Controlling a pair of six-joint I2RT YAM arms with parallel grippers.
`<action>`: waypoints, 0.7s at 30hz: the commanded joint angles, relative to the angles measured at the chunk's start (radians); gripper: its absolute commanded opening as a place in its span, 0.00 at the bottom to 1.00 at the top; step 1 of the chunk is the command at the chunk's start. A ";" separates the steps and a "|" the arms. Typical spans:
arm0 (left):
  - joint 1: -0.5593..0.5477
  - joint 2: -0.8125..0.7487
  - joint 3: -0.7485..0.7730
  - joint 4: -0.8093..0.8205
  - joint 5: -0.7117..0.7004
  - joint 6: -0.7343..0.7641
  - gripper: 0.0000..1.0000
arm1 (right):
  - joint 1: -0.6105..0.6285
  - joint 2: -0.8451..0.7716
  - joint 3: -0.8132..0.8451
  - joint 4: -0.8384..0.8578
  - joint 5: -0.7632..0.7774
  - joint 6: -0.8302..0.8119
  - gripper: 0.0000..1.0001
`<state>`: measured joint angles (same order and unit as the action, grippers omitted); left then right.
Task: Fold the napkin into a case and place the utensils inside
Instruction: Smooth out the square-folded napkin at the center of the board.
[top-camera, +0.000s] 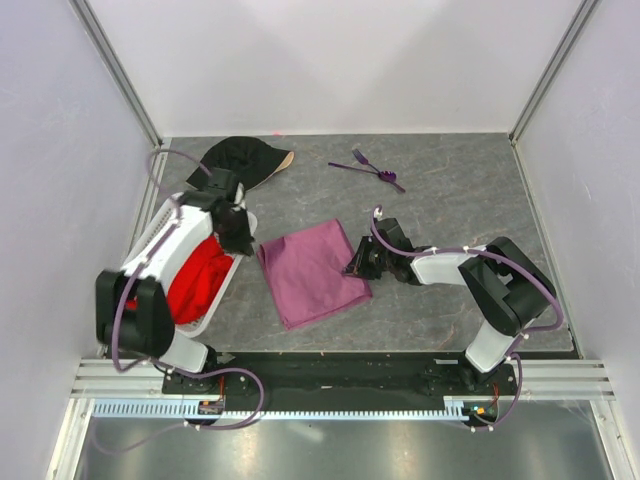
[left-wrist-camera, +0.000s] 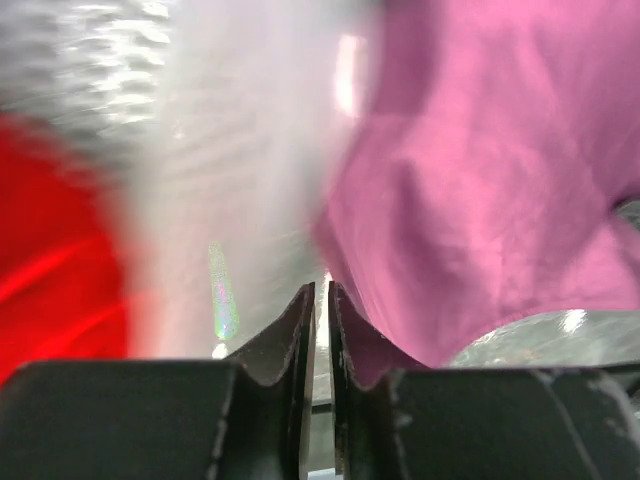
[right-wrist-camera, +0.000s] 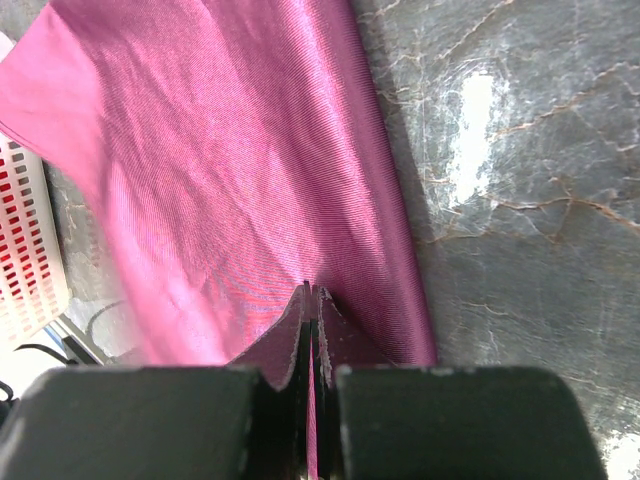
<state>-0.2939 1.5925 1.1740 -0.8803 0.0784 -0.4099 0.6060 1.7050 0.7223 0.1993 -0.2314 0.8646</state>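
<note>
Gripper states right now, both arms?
Left gripper: nearly shut, empty, hovering beside the edge of the square plum-purple cloth napkin.
Right gripper: shut, resting on top of the same napkin's opposite edge.

The near-left part of the table (top-camera: 480, 200) is taken up by the white basket (top-camera: 205, 322) filled with red cloth (top-camera: 200, 280), and the far-left corner is blocked by the black cap (top-camera: 240, 160). The napkin (top-camera: 312, 272) is flanked at its left corner by the left gripper (top-camera: 244, 246) and at its right edge by the right gripper (top-camera: 352, 268), which rests shut on the cloth. Open surface is found across the far right, broken only by the utensils (top-camera: 370, 168), and a bare strip is seen between napkin and near edge.
</note>
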 joint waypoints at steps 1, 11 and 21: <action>0.058 -0.132 -0.021 0.027 0.052 0.037 0.17 | 0.000 0.039 0.008 -0.032 0.007 -0.013 0.00; -0.148 0.083 0.122 0.081 0.150 -0.035 0.16 | -0.003 0.024 0.005 -0.070 0.035 -0.033 0.00; -0.237 0.044 0.039 0.162 0.164 -0.064 0.18 | -0.092 -0.053 0.098 -0.331 0.195 -0.340 0.02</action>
<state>-0.5362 1.6848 1.2339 -0.7670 0.2211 -0.4431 0.5396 1.6745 0.7509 0.0917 -0.1864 0.7418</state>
